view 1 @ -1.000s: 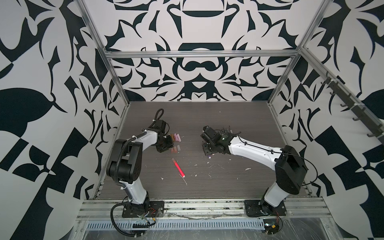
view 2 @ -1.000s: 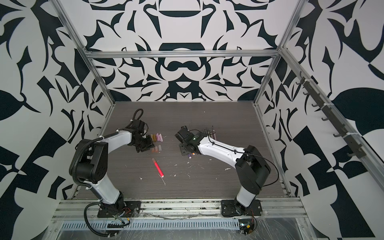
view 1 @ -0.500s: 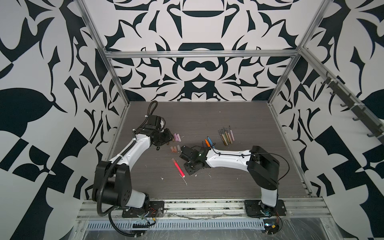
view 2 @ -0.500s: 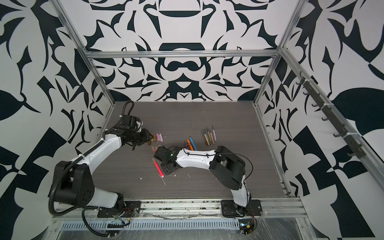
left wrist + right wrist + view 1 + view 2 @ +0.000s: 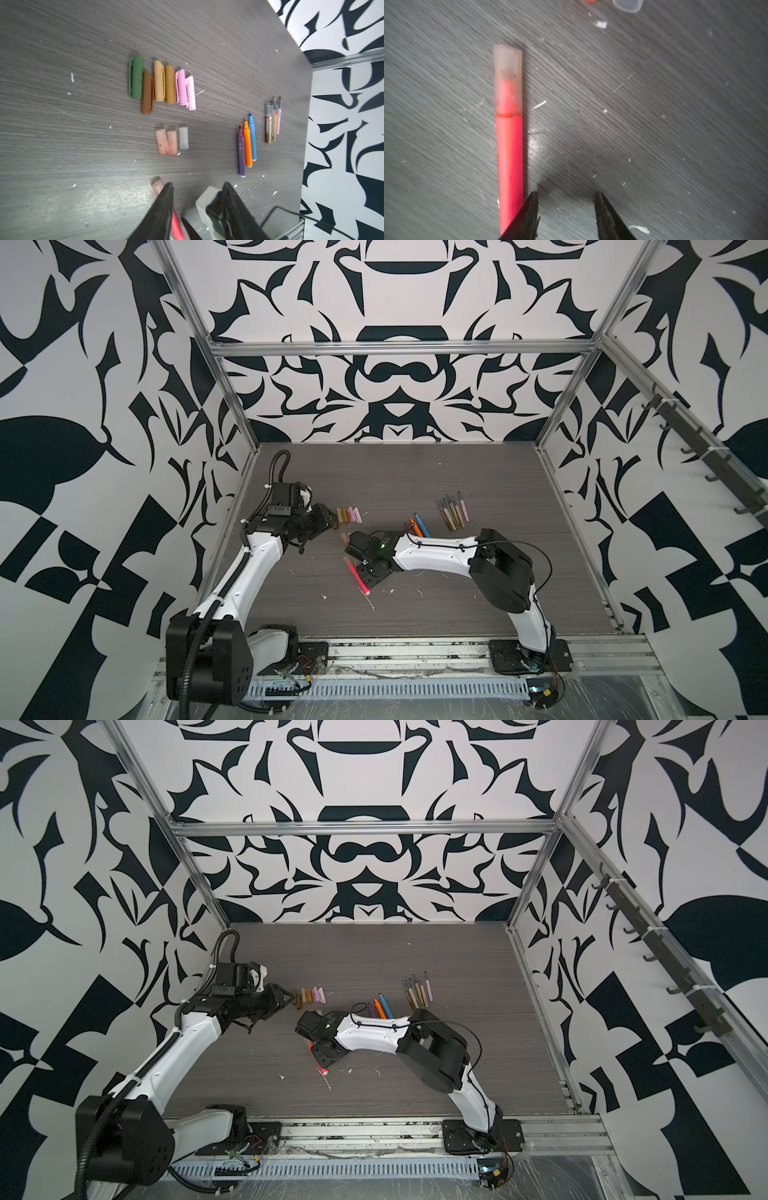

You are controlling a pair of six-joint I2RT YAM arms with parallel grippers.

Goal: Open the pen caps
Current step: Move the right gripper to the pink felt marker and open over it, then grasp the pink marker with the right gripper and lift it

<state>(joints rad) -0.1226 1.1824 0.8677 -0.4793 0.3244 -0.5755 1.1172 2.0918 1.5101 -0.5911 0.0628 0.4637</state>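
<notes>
Nearly done: at left, the left gripper (image 5: 197, 186), jaws parted and empty, hangs near six muted green, brown, tan and pink plastic caps (image 5: 162, 83) and three pale translucent caps (image 5: 171, 141), all off. In the middle a bright pink marker (image 5: 509, 155) lies flat, its translucent cap (image 5: 507, 79) still on, just beside the half-spread, empty right gripper (image 5: 566, 197). Rightwards lie three bare purple, orange and blue markers (image 5: 247, 145) and thin uncapped pens (image 5: 272, 122).

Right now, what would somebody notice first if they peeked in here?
The bright pink pen pops out first, lying on the grey table with its cloudy cap still on, just beside the open right pincer. Then the row of colourful loose caps near the left pincer, and the bold black-and-white walls all around.
</notes>
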